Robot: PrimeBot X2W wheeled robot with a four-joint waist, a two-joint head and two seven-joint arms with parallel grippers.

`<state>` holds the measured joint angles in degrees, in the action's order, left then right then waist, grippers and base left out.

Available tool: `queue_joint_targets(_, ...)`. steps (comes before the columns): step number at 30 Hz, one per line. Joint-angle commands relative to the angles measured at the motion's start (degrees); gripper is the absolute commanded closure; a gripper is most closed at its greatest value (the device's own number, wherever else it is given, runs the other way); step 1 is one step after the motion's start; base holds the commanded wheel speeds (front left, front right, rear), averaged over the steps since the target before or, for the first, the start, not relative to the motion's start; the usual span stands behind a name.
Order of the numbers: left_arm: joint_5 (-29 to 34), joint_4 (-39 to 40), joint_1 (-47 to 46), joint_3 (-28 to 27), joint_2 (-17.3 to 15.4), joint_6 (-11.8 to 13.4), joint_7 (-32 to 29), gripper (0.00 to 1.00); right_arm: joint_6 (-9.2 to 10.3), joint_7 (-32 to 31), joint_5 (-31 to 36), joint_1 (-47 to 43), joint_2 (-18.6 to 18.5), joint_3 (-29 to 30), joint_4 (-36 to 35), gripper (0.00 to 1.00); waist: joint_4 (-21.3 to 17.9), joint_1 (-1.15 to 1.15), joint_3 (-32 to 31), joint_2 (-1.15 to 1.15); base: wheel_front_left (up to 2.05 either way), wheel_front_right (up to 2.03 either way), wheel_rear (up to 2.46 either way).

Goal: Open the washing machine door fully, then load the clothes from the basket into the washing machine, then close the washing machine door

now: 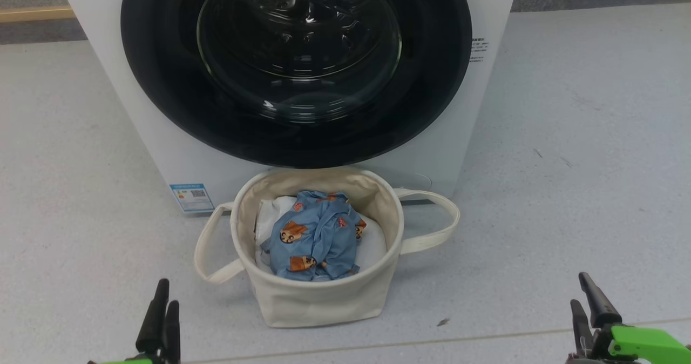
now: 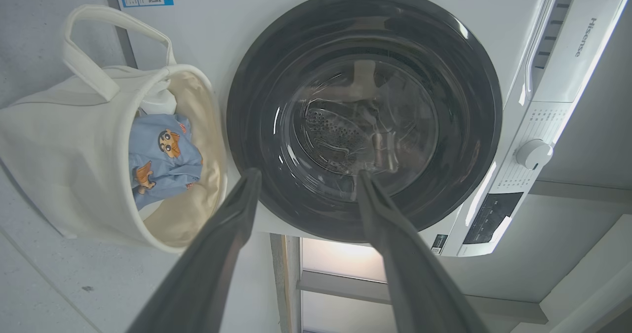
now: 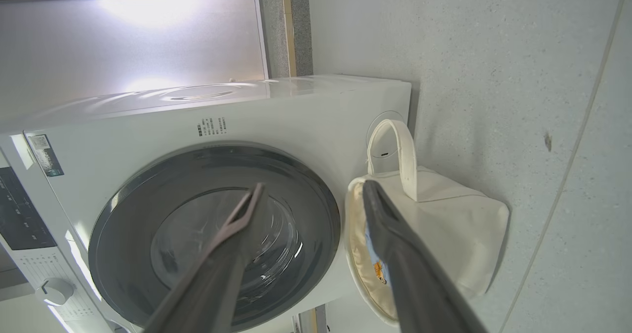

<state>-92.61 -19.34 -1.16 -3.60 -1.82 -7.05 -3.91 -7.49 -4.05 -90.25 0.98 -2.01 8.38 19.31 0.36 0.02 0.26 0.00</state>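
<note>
left hand [image 1: 168, 294] and right hand [image 1: 578, 288] hover low, fingers spread, flanking the basket [image 1: 318, 299].

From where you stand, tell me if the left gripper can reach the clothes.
Probably yes: the clothes lie uncovered in the open-topped basket, and nothing stands between them and the open left gripper.

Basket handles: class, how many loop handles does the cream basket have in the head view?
2. One handle loops out from the left side of the basket, the other handle from its right side, in front of the washing machine. No more seem hidden.
</note>
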Motion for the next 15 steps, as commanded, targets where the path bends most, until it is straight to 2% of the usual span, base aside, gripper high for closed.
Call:
queue_joint_targets(1, -0.4, 1.5, -2.3, 0.0, -0.5, -0.1, 0.6, 0.0, 0.0, 0.7, 0.8, 2.9, -0.3, 0.4, -2.1, 0.0, 0.0, -0.01, 0.0, 0.0, 0.0, 0.0, 0.0)
queue_joint_targets(15, 1.0, 1.2, -2.9, -0.4, -0.6, -0.1, 2.9, 0.0, 0.0, 3.1, 8.8, 4.7, -0.4, 0.4, -3.0, 0.0, 0.4, -0.01, 0.0, 0.0, 0.0, 0.0, 0.0)
